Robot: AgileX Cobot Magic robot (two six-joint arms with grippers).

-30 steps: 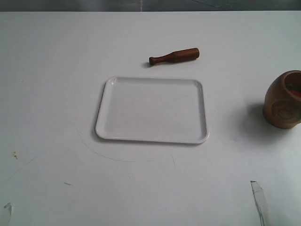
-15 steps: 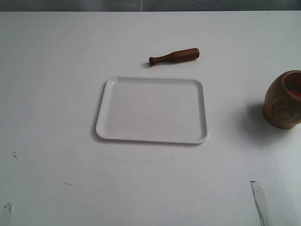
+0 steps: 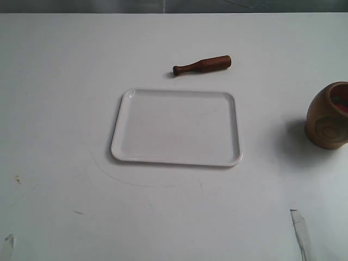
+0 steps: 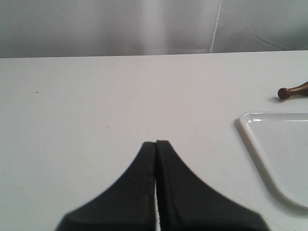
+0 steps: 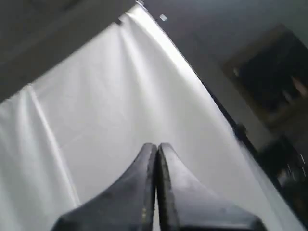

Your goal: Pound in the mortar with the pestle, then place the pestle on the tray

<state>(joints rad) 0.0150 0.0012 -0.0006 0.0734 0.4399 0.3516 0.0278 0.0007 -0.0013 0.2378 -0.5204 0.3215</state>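
The white tray point(image 3: 176, 126) lies flat in the middle of the table, with nothing on it. Just behind it the dark reddish-brown pestle point(image 3: 202, 64) lies on its side, knob end pointing left. The light-brown wooden mortar point(image 3: 328, 116) stands at the right edge, something red and green inside. My left gripper point(image 4: 156, 143) is shut on nothing, well above the table left of the tray point(image 4: 281, 154); the pestle's knob point(image 4: 292, 90) shows beyond it. My right gripper point(image 5: 157, 145) is shut too, facing a white backdrop, no task object in its view.
The white tabletop point(image 3: 60, 103) is bare apart from faint scuff marks. Two pale strips of tape show at the front edge, one left point(image 3: 7, 243) and one right point(image 3: 299, 228). A dark wall band runs behind the table.
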